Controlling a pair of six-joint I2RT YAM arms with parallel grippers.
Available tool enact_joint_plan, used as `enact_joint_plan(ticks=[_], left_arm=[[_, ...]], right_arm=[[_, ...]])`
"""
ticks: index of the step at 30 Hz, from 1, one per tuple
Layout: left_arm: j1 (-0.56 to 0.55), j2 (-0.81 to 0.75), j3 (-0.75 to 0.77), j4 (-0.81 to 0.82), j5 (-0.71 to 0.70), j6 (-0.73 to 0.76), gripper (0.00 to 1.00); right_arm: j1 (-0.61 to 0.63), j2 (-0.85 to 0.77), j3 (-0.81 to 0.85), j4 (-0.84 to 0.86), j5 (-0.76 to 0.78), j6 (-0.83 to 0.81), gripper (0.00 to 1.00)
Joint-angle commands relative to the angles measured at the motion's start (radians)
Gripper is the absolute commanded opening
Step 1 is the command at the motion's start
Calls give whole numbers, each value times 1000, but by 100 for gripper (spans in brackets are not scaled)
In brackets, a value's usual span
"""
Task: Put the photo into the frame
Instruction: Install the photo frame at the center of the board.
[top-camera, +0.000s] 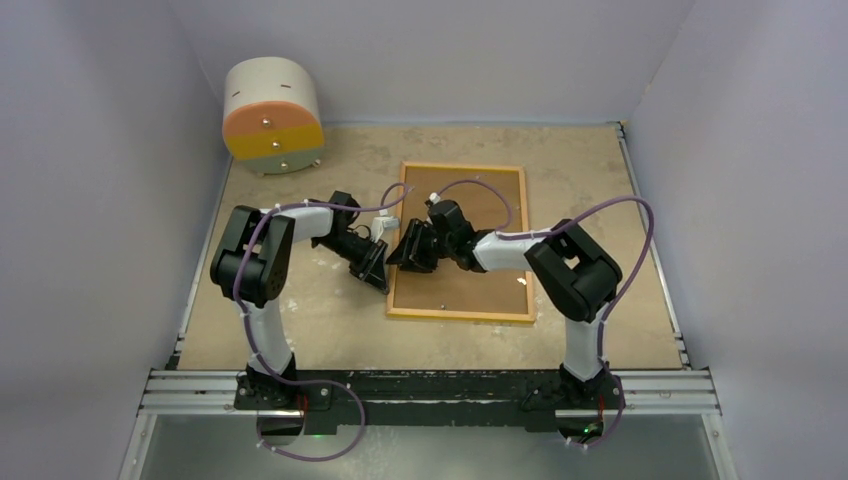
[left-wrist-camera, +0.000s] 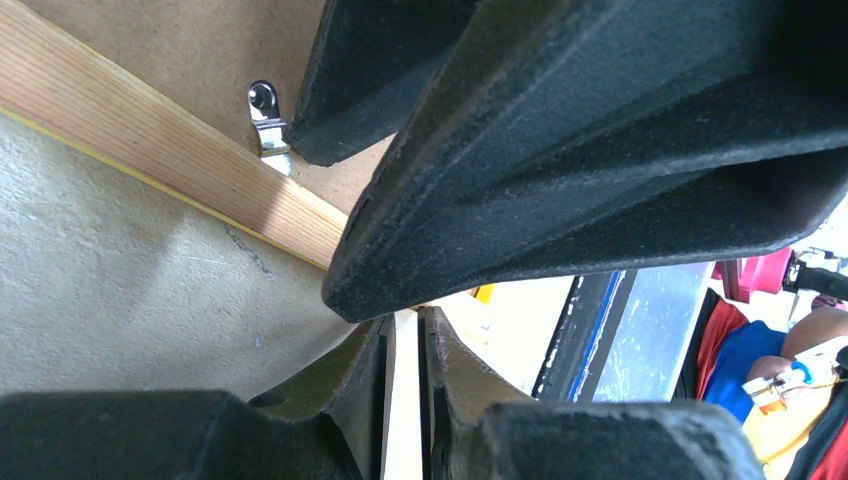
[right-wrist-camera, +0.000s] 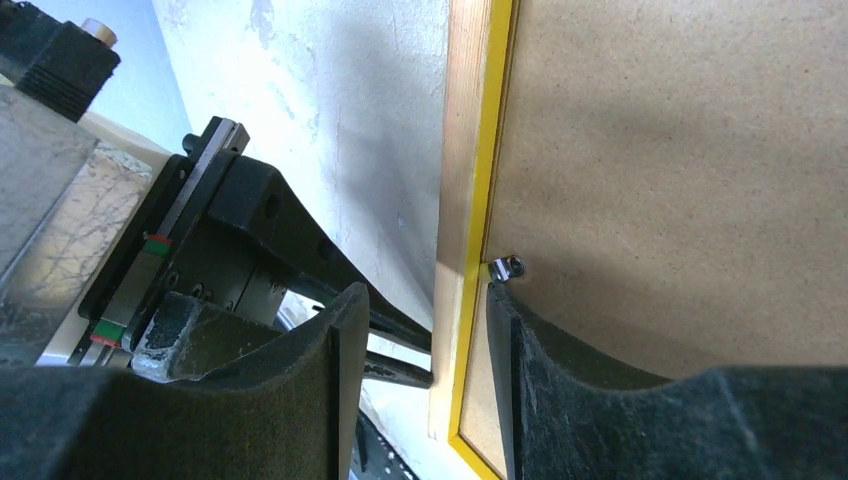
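Observation:
The frame (top-camera: 460, 314) lies face down mid-table, wood-coloured back rim up, with the brown backing board (top-camera: 480, 285) inside it. The photo is not in view. My left gripper (top-camera: 378, 272) is at the frame's left rim; in the left wrist view its jaws (left-wrist-camera: 404, 330) are nearly shut with nothing between them. My right gripper (top-camera: 403, 255) is open and straddles the same rim (right-wrist-camera: 460, 150). One finger (right-wrist-camera: 520, 360) rests on the backing board (right-wrist-camera: 680, 150) and the other finger is outside the frame. The right gripper's black bulk (left-wrist-camera: 560, 150) fills the left wrist view.
A small metal tab (right-wrist-camera: 508, 267) on the rim's inner edge holds the board, and the same tab shows in the left wrist view (left-wrist-camera: 265, 120). A round drawer box (top-camera: 272, 115) stands at the back left. A metal rail (top-camera: 430, 385) runs along the near edge. Walls enclose three sides.

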Motion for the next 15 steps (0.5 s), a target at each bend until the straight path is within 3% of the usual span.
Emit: enact_joint_plan(ticks=[1, 15], left_arm=[[3, 6, 2, 37, 7, 21, 16], [7, -16, 36, -31, 9, 68, 15]], right_arm=[[4, 18, 38, 4, 39, -9, 49], [3, -38, 29, -32, -40, -15, 49]])
